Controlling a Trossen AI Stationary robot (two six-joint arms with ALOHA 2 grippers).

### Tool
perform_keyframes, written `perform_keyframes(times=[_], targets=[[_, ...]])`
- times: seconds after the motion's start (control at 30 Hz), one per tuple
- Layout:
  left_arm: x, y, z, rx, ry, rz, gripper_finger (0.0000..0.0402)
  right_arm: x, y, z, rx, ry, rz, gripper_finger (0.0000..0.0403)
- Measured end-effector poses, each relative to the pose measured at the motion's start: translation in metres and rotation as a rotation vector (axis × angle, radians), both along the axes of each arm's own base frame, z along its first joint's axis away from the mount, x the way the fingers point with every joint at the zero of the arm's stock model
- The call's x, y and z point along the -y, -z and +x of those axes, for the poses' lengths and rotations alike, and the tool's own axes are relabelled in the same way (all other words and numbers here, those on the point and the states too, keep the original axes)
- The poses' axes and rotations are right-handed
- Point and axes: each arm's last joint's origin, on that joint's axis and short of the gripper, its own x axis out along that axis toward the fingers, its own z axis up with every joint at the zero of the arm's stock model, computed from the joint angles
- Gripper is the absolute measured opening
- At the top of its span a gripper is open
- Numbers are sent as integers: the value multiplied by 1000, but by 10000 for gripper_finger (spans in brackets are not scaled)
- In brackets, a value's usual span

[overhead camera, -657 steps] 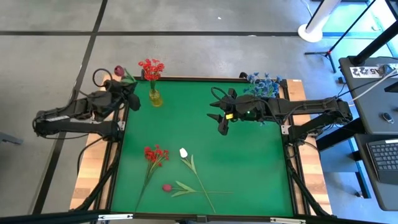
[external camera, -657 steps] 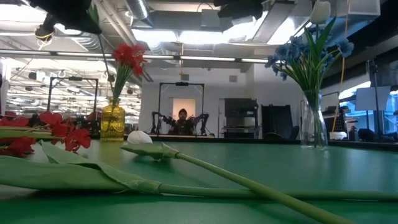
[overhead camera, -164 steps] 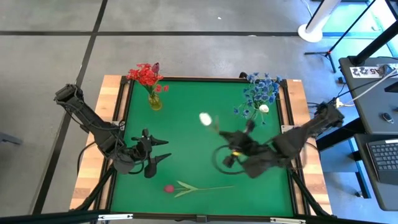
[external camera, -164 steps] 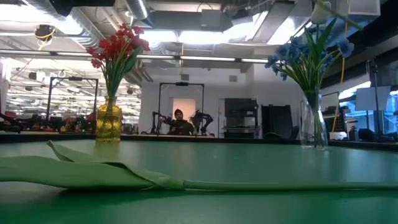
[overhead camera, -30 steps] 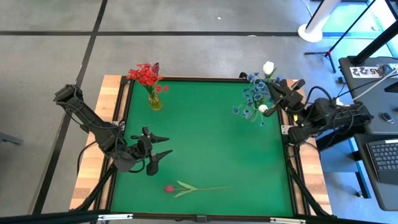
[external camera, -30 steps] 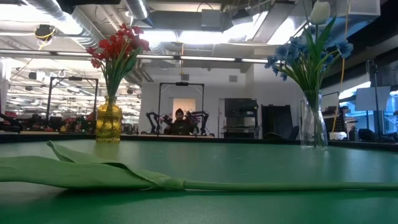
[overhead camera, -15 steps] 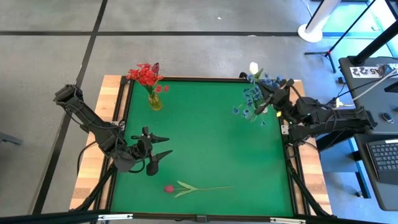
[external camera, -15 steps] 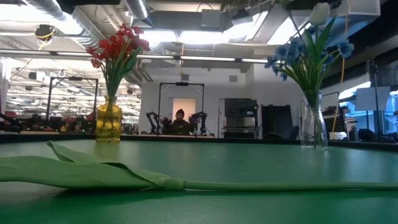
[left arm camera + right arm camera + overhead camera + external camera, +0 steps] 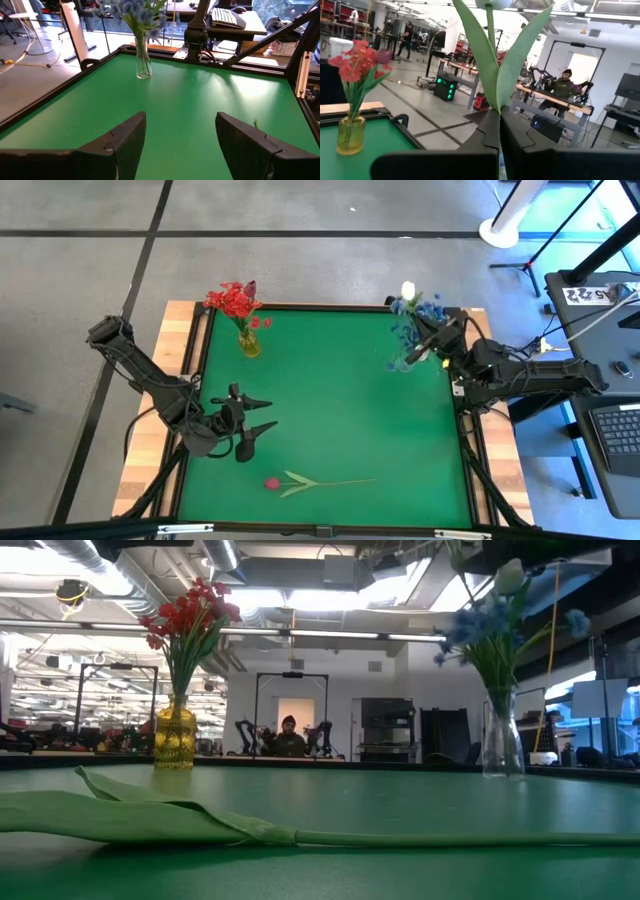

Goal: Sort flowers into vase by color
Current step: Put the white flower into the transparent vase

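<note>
Two fingers of the right gripper (image 9: 499,131) are clamped on a white tulip (image 9: 496,50), whose stem rises straight between them with a leaf on each side. Just beside that gripper (image 9: 437,340), at the table's (image 9: 330,400) far right corner, the clear vase (image 9: 502,745) holds blue flowers (image 9: 410,330). Well apart, the left gripper (image 9: 252,416) hovers with fingers spread, empty. Near it lies a pink bud stem (image 9: 310,480). Far left, a yellow vase (image 9: 249,340) holds red flowers (image 9: 234,299).
</note>
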Motion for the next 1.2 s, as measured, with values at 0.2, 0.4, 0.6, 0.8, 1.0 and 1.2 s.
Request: perform_keyframes(times=[0.2,0.4,0.6,0.8,1.0,1.2], targets=[[0,-16,9,100,21,23,234,0,-10,-4,20,3,-20,1],[-19,-39,30,232,139,56,234,-1,-23,-5,-2,2,-21,1],[-59,-46,52,307,200,26,234,-1,-40,-9,-78,-4,2,1],[-93,-48,69,396,249,10,234,-1,-65,-19,-95,-10,30,1],[-120,-42,86,460,273,25,234,-2,-90,-29,-52,-66,29,1],[-140,-27,101,447,259,17,234,-4,-115,-30,2,-139,13,1]])
